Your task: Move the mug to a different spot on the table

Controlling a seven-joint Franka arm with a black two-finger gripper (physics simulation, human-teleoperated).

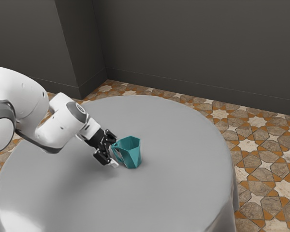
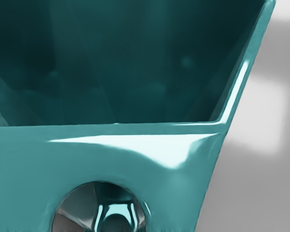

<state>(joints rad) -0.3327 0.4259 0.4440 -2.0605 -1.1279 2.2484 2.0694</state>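
- Broadly, the round grey table (image 1: 193, 145) fills most of the exterior view, standing on a patterned tile floor (image 1: 261, 145) with dark walls behind it.
- Next in size, the white arm (image 1: 63, 123) comes in from the exterior view's left. It is stretched low over the tabletop, with the wrist angled down and toward the exterior view's right.
- Near the middle of the table the teal mug (image 1: 129, 151) stands upright on the surface, mouth up. Its handle (image 1: 117, 153) faces the arm.
- In the wrist view the mug (image 2: 135, 145) sits directly under the hand, with its rim and dark inside very close.
- Smallest, the black gripper (image 1: 109, 154) sits right against the handle side of the mug. I cannot tell whether it is clamped on the mug or merely set around it.
- The step in hand looks like taking hold of the mug, which is not yet lifted.
- The next move probably calls for a firm hold at the handle side. Then comes a straight lift that keeps the mug level, and a carry to a bare patch well apart from this spot.
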